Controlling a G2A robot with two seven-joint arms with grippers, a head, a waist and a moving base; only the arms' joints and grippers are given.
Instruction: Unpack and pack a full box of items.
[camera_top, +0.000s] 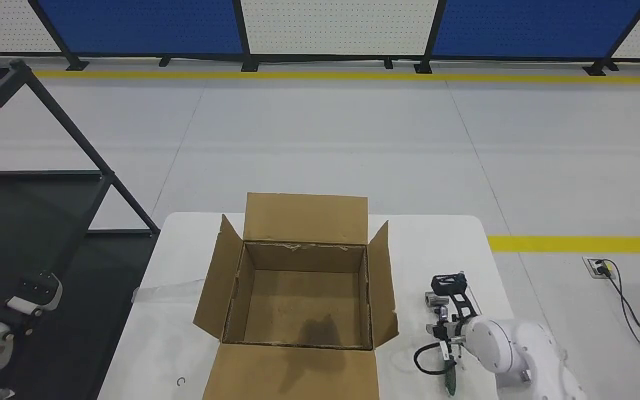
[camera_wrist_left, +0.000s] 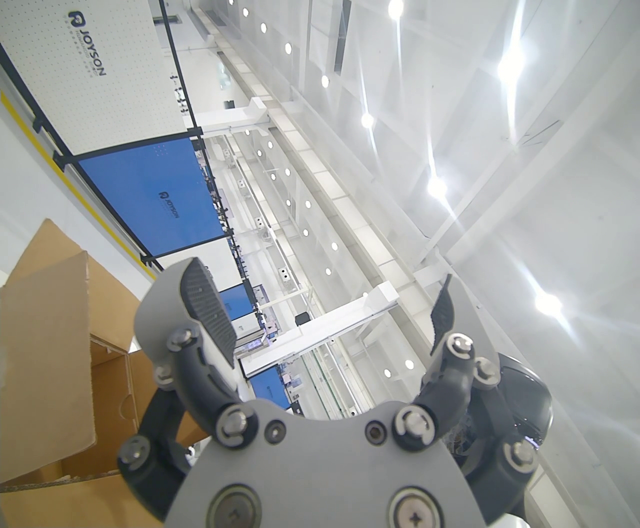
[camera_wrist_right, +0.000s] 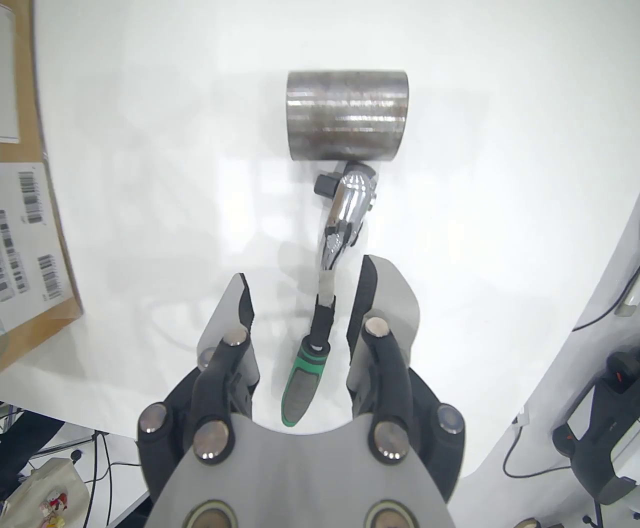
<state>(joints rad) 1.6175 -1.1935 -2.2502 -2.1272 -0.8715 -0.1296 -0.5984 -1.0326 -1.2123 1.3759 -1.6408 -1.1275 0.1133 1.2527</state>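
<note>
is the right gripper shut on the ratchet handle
No, the right gripper is open, its fingers standing either side of the ratchet handle with gaps.

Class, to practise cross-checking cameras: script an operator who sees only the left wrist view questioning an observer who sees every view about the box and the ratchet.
Operator: Anything in the box?
Observer: No, it is open and bare inside.
Operator: What's outside it?
Observer: A ratchet lies on the table beside the box, on the right arm's side.
Operator: Is it gripped?
Observer: No; the right gripper is open, jaws either side of its handle.
</note>
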